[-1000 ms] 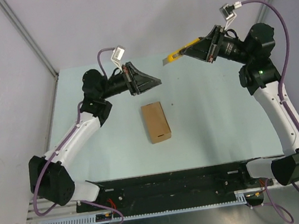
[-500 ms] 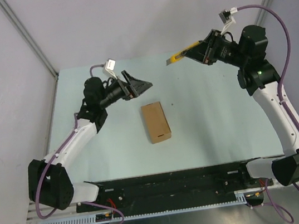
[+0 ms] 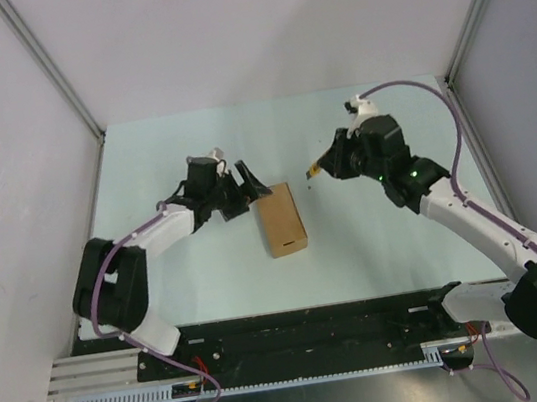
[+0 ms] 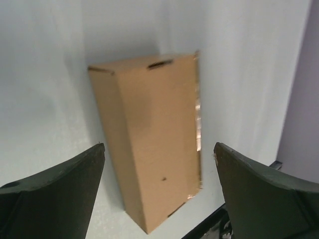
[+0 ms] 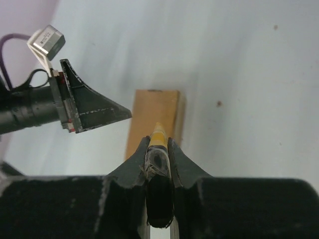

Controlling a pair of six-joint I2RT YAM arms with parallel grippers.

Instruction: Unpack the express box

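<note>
The pale counter [image 3: 386, 244] was seen across the middle of the top view. The express box [image 3: 280, 218] was laid flat at mid-frame. The left claw [image 3: 249, 194] was spread wide open at the box's upper left corner. The right claw [image 3: 336, 163] was clamped on a yellow utility knife [image 3: 313, 171], upper right of the box.

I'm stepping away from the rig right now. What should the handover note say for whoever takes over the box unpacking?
Left gripper: fingers open, empty, at the far end of the plain brown cardboard box.
Right gripper: shut on the slim yellow-and-black utility knife, tip pointing toward the box, short of it.
Box: lying flat on the pale table, lid closed.
Done: knife in hand.
Left: steady the box, cut it open, lift the flap, empty it.
</note>
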